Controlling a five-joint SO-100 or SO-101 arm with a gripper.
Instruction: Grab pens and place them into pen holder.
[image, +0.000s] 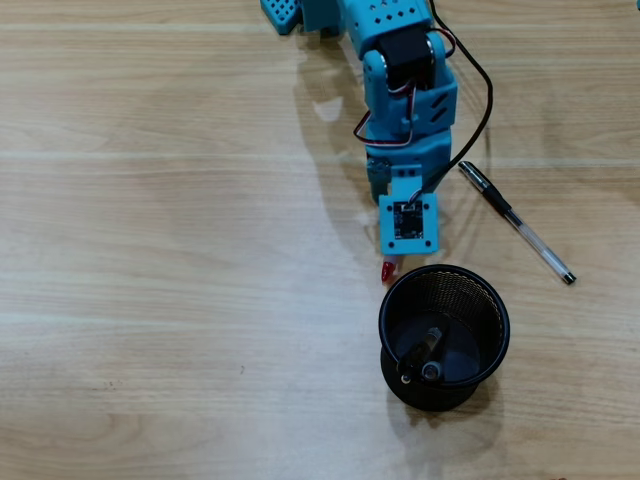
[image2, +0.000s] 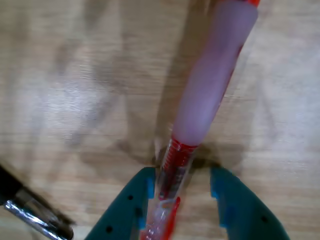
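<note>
The gripper's open fingers are around the red pen (image2: 210, 85) just at eleven o'clock of the pen holder (image: 495, 300), so the next move likely closes them on it.

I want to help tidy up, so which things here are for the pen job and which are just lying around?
For the job: red pen between the open fingers; black-capped pen on the table; pen holder, with pens already inside.
Not for the job: black cable on the arm; wooden table underneath.
</note>
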